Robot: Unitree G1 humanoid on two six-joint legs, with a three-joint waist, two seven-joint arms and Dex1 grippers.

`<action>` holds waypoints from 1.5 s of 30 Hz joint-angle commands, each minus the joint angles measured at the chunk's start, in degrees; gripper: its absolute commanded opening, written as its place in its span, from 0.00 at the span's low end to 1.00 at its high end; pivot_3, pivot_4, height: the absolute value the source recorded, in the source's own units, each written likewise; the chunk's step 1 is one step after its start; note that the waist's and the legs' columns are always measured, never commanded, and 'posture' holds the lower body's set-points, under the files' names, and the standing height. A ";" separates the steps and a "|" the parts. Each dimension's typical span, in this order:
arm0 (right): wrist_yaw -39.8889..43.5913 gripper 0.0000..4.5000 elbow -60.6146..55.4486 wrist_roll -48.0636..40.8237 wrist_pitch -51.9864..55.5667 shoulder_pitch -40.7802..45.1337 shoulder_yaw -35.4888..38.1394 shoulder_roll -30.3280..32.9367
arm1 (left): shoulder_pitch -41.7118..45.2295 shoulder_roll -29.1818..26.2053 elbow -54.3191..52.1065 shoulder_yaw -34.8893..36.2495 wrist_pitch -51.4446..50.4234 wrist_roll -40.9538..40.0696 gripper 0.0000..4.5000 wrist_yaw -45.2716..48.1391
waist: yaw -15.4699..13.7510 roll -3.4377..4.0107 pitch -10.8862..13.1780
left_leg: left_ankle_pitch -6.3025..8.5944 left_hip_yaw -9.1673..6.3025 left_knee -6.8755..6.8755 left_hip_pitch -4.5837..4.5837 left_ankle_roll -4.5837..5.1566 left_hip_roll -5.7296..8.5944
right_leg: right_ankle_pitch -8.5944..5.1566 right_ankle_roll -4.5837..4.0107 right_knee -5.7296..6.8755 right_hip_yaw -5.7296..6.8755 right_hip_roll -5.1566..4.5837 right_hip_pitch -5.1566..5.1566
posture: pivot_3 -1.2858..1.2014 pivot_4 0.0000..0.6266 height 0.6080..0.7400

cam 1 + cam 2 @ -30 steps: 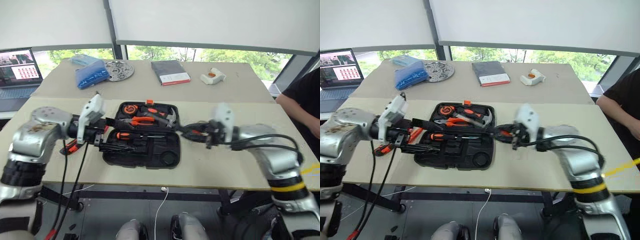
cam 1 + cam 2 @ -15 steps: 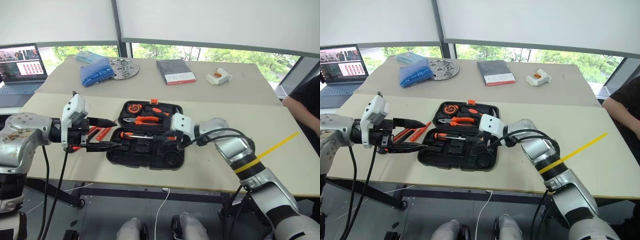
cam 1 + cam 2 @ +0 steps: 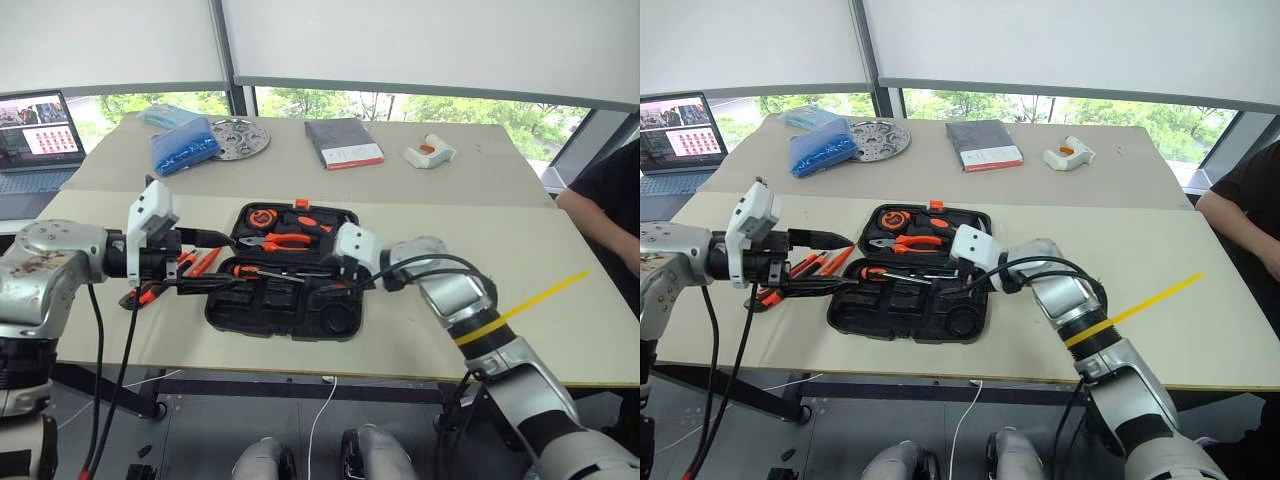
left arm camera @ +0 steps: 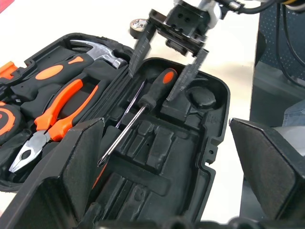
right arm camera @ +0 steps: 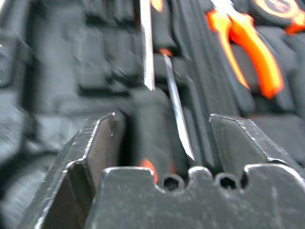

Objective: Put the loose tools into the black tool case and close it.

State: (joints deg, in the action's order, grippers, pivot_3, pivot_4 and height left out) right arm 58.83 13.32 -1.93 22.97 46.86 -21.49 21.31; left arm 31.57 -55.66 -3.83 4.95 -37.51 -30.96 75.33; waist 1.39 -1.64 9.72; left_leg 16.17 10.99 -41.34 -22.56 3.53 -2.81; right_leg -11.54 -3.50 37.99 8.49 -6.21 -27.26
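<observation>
A: Black tool case [image 3: 285, 285] lying open mid-table, right gripper [image 4: 169, 64] spread around the screwdriver [image 4: 143, 107] in the front half, not clamping. Tips?

B: Seat in its recess, lift straight. Left gripper [image 3: 210, 262] wide open, empty, near spare loose tools [image 3: 810, 268] beside the case.

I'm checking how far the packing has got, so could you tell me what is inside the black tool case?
The black tool case holds orange-handled pliers, a hammer, a tape measure and a screwdriver between the open right gripper. The arm hides part of its right side.
</observation>
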 commanded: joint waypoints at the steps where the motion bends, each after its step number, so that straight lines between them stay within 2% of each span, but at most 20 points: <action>1: -0.17 0.81 -3.07 -1.97 2.25 1.22 2.43 -0.43 | 1.55 0.09 -0.41 0.23 1.08 -0.28 1.00 0.12 | -0.03 0.00 0.00 | 0.00 0.00 0.00 0.00 0.00 0.00 | 0.00 0.00 0.00 0.00 0.00 0.00 | 0.52 0.24 0.84; 7: 0.46 0.81 -3.27 -1.93 3.73 0.65 1.38 -0.16 | 2.34 0.14 0.13 -0.25 1.22 -0.18 1.00 0.18 | -0.24 0.00 0.00 | 0.00 0.00 0.00 -0.01 0.00 0.01 | 0.00 0.00 -0.01 0.01 -0.02 0.00 | 0.52 0.24 0.84; 10: -0.12 0.66 -1.72 -2.36 4.11 0.73 1.89 -1.24 | 2.40 0.14 0.22 -0.39 1.35 -0.08 1.00 0.12 | -0.26 0.00 0.00 | 0.00 0.00 0.00 -0.01 0.00 0.01 | 0.00 0.00 -0.01 0.00 -0.01 0.00 | 0.52 0.24 0.84; 17: -0.63 0.11 0.79 -1.63 4.52 1.06 1.15 -2.15 | 0.95 -0.81 -0.58 -0.50 1.31 -0.04 1.00 0.77 | -0.08 0.00 0.00 | -0.02 0.00 0.03 0.01 -0.03 0.01 | 0.00 0.00 0.00 0.00 0.00 -0.01 | 0.52 0.24 0.84; 19: -0.51 0.00 1.31 -1.50 4.37 0.97 0.86 -2.31 | 0.21 -1.44 -0.63 -0.63 1.77 0.43 1.00 1.32 | -0.04 0.00 0.00 | -0.02 0.00 0.03 0.01 -0.03 0.01 | 0.00 -0.01 -0.01 -0.01 0.00 -0.01 | 0.52 0.24 0.84; 29: 0.21 0.00 0.36 -0.36 3.50 -0.52 -0.82 -2.01 | -3.49 -3.14 -0.70 -0.96 5.88 2.88 1.00 3.11 | 0.22 0.00 0.00 | 0.05 0.00 0.11 0.07 -0.21 0.00 | -0.02 -0.04 -0.01 -0.03 -0.03 -0.01 | 0.52 0.24 0.84; 39: -2.01 0.00 7.67 8.14 -4.32 0.21 -7.00 -2.60 | -3.52 -2.52 0.00 -1.32 6.90 4.05 1.00 2.71 | 1.02 -0.02 -0.03 | 0.03 0.04 0.31 0.33 -0.40 0.00 | -0.04 -0.05 0.00 -0.09 -0.02 0.12 | 0.52 0.24 0.84; 42: -1.61 0.00 7.92 7.42 -4.26 0.42 -6.12 -3.29 | -3.75 -2.25 0.06 -1.24 7.08 4.16 1.00 2.39 | 1.16 -0.03 -0.04 | 0.00 0.04 0.42 0.45 -0.58 0.00 | -0.04 -0.06 0.02 -0.14 -0.03 0.16 | 0.52 0.24 0.84; 45: -0.72 0.00 3.85 2.62 -1.29 0.35 -1.99 -4.40 | -4.76 -2.25 0.05 -0.40 6.98 3.99 1.00 1.56 | 1.16 -0.03 -0.04 | -0.06 0.03 0.52 0.57 -0.76 -0.04 | -0.05 -0.06 0.08 -0.15 -0.02 0.19 | 0.52 0.24 0.84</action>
State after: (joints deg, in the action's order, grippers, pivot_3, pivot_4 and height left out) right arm 57.22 18.84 3.35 18.35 48.43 -25.00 17.54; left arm 27.32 -57.69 -3.37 3.17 -31.14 -27.03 77.59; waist 2.56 -1.67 9.68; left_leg 16.11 11.02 -40.81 -21.99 2.75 -2.87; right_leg -11.58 -3.56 38.09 8.34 -6.22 -27.07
